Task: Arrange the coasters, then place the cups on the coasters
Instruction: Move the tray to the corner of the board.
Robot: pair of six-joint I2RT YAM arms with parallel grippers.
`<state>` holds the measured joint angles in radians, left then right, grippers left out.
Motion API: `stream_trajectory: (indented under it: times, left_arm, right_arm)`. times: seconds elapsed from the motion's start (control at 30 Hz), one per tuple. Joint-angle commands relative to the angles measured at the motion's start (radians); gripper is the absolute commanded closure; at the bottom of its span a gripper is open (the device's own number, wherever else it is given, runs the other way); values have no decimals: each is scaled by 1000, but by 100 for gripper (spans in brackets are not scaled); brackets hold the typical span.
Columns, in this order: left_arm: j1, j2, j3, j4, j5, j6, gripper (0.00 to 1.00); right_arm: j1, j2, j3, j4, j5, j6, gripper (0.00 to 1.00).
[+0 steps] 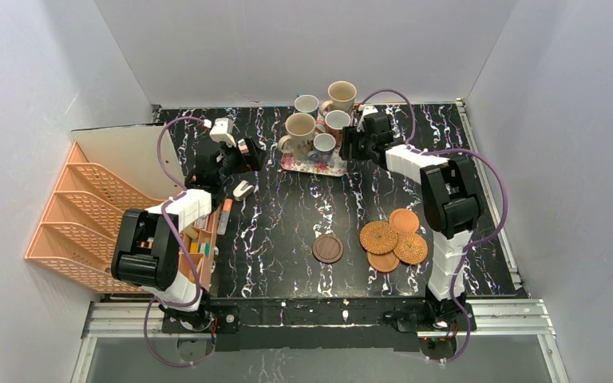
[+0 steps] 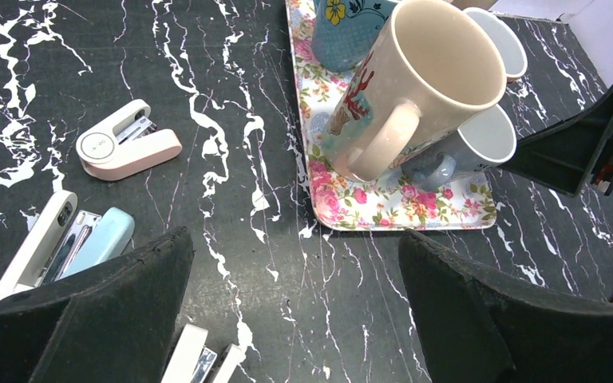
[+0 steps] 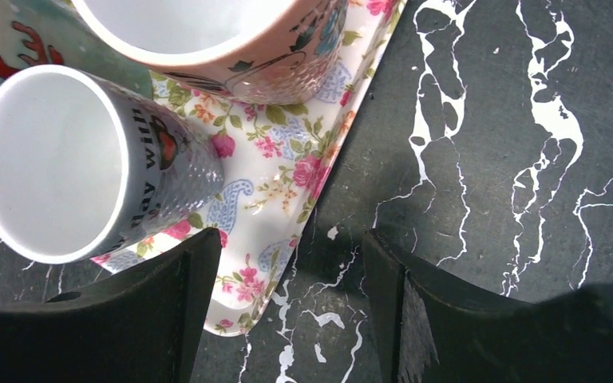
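Several cups stand together on the pink floral tray [image 1: 311, 165] at the back middle, among them a large beige cup [image 1: 300, 128] and a small cup [image 1: 324, 144]. Near the front right lie the coasters: two woven ones [image 1: 379, 237] [image 1: 410, 248] and two smooth ones [image 1: 404, 219] [image 1: 383, 261], overlapping, and a dark brown one apart to their left. My left gripper [image 2: 295, 263] is open over bare table, left of the tray [image 2: 399, 209] and the beige cup [image 2: 423, 88]. My right gripper [image 3: 289, 239] is open at the tray's corner [image 3: 287, 167], beside a small white-lined cup [image 3: 48, 159]; it holds nothing.
A pink-white stapler [image 2: 128, 144] and other staplers [image 2: 64, 239] lie on the table left of the tray. An orange file rack [image 1: 80, 215] fills the left side. The right gripper's finger [image 2: 591, 144] shows beyond the tray in the left wrist view.
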<state>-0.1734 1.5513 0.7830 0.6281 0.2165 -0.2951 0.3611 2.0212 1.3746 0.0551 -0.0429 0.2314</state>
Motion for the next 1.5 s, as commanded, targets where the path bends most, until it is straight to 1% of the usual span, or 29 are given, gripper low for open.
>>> stream_trajectory:
  times: [0.0, 0.1, 0.2, 0.27, 0.37, 0.47, 0.6, 0.77, 1.17, 1.47]
  left_arm:
    - [-3, -51, 10, 21, -29, 3, 2]
    - [-3, -69, 30, -6, -49, 72, 2]
    - [-3, -87, 71, -81, -66, 162, 2]
    - [-1, -99, 93, -126, -95, 178, 2]
    - [2, -113, 68, -116, -71, 136, 2]
    - [3, -108, 20, -48, -37, 105, 2]
    - [4, -73, 23, -47, -42, 48, 2]
    - [4, -62, 9, -28, 8, -20, 3]
    - [5, -52, -27, 6, -29, -66, 3]
    - [5, -46, -38, 16, -57, -71, 3]
  right_arm:
    - [-2, 44, 12, 35, 36, -19, 27]
    - [-1, 65, 21, 23, 37, -25, 26]
    - [-1, 73, 22, 25, 37, -27, 26]
    - [-2, 77, 29, 17, 38, -26, 26]
    - [-1, 72, 31, 14, 37, -27, 26]
    - [-4, 68, 23, 20, 38, -28, 26]
    - [-19, 85, 33, 19, 38, -32, 26]
    - [-24, 130, 57, 10, 79, -42, 26]
    - [-22, 148, 69, 0, 77, -50, 26]
    - [-24, 171, 81, -5, 94, -63, 26]
